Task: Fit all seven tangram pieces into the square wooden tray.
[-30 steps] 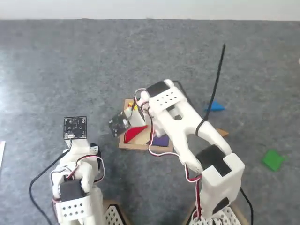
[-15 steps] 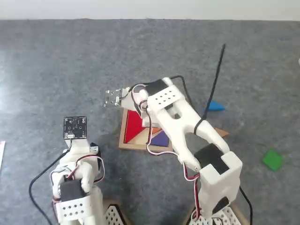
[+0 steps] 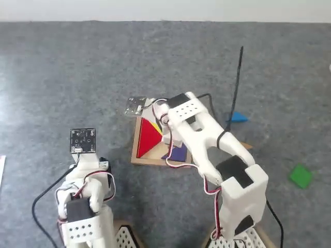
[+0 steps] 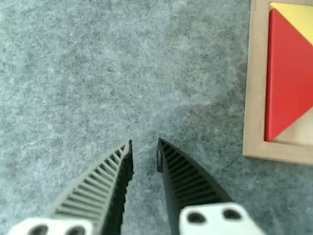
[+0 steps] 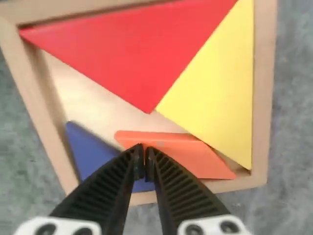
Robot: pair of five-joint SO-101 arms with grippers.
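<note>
Step in hand, my read: seating pcs in the tray [image 5: 264, 73], w/ the right tool [image 5: 143, 149] working over it. Its fingers are pressed together w/ nothing between them, tips right at the edge of the orange parallelogram [image 5: 190, 152]. Looks like a nudge/press to settle that pc, not a carry. Tray sits mid-worktop [image 3: 77, 67] under the right arm and holds 4 pcs. The red triangle [image 5: 132, 54] lies along one rim and the yellow triangle [image 5: 215, 98] along the adjoining rim, the two meeting edge to edge. The orange parallelogram lies against the yellow one by the rim nearest the tool, and the blue piece [image 5: 83, 144] is in the corner beside it, partly hidden under the tool. Bare wood shows between red, blue and orange, so gaps are left. Can't tell if orange lies fully flat or rides on blue. Left tool [image 4: 144, 144] hangs over bare worktop off to the side of the tray, fingers narrowly parted, holding nothing. Outside the tray: blue triangle [image 3: 238, 118] and green square [image 3: 301, 176], both on the right arm's side, well apart from the tray. Also a tan sliver [image 3: 246, 146] peeking past the right forearm, can't tell what it is. Task approx. half done. Next move prob. calls for lifting the right tool clear, spreading it, and going for a loose pc, blue triangle being nearest. Risk: a sideways shove could shift pcs already seated.
</note>
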